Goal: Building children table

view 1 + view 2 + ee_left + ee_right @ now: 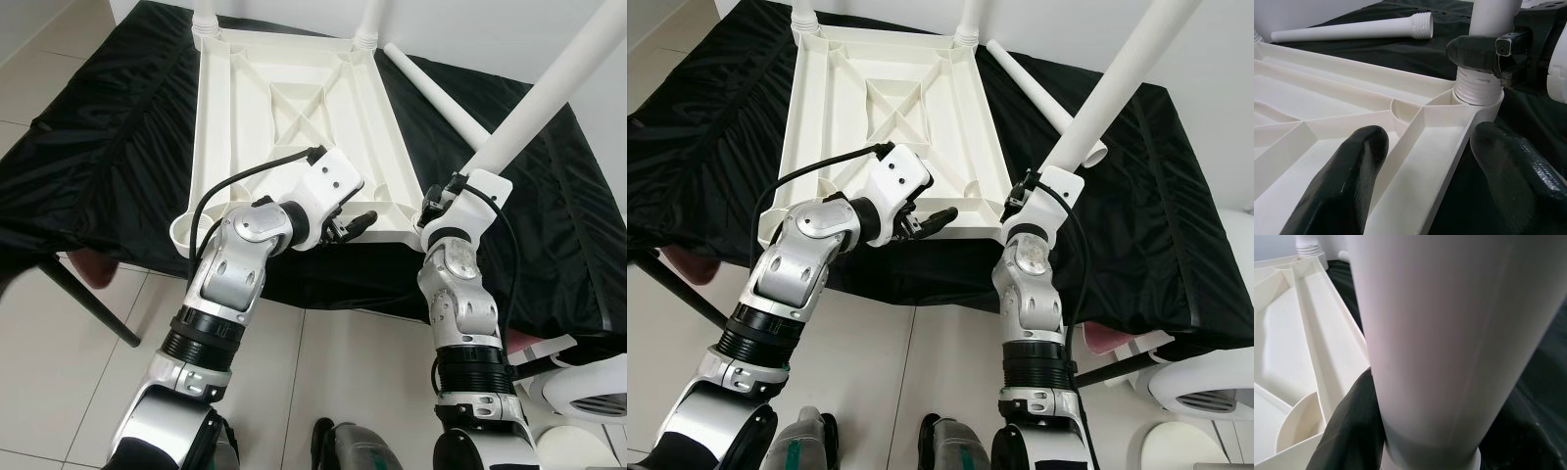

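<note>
Beside the ribbed white tabletop (294, 117), a loose threaded leg (436, 93) lies on black cloth (98, 147); my right fingers (1476, 51) pinch the smooth leg (549, 88), left fingers (1347, 181) spread.

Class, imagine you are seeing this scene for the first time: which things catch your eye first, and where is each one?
An upside-down white table top lies on a black cloth, its ribbed underside facing up. At its near right corner the right gripper clasps a long white leg standing in the corner socket with its thread showing. The left gripper sits open astride the near rim, and a spare leg lies on the cloth to the right.
</note>
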Controlling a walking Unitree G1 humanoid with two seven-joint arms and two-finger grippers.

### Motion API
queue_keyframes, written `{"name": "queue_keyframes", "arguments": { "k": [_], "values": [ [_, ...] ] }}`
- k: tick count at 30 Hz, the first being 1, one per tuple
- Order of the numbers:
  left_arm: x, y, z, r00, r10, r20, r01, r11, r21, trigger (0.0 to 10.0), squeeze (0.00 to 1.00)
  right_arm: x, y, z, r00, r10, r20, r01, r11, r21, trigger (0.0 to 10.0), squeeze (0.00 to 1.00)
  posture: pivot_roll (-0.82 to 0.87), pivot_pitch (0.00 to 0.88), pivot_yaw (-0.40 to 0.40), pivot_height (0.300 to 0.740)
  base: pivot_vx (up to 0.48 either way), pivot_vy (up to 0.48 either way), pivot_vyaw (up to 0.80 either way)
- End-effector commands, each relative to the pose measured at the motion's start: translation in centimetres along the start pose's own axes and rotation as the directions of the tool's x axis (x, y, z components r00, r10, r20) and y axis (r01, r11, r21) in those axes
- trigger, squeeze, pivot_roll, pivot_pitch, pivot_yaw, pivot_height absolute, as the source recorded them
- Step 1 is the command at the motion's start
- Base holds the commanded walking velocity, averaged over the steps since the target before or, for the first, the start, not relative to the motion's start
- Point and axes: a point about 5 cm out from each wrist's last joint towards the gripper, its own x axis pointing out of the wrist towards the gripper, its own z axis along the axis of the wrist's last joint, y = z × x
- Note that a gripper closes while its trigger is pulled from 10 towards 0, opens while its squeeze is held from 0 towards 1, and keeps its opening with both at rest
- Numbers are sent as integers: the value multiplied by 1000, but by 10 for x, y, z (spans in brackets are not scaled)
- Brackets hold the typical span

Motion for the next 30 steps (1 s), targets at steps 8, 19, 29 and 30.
{"name": "queue_keyframes", "arguments": {
  "k": [8, 19, 29, 30],
  "values": [
    [-1, 6, 0, 988, 157, -3, -157, 988, 0, 10000, 0, 0, -21, -25, 968, -235, -86, 231, 971, -51, 10000, 0, 53, 118, -104, 740, 0, 0, 0],
    [-2, 5, 0, 988, 156, -3, -156, 988, 0, 10000, 0, 7, -18, -33, 953, -285, -100, 280, 958, -65, 10000, 0, 60, 113, -103, 740, 0, 0, 0],
    [-2, 3, 0, 989, 151, -2, -151, 989, 1, 10000, 0, 11, -11, -31, 949, -295, -110, 294, 955, -25, 10000, 0, 66, 104, -100, 740, 0, 0, 0],
    [-2, 3, 0, 989, 151, -2, -151, 989, 1, 10000, 0, 11, -11, -31, 949, -295, -110, 294, 955, -25, 10000, 0, 66, 104, -100, 740, 0, 0, 0]
  ]
}}
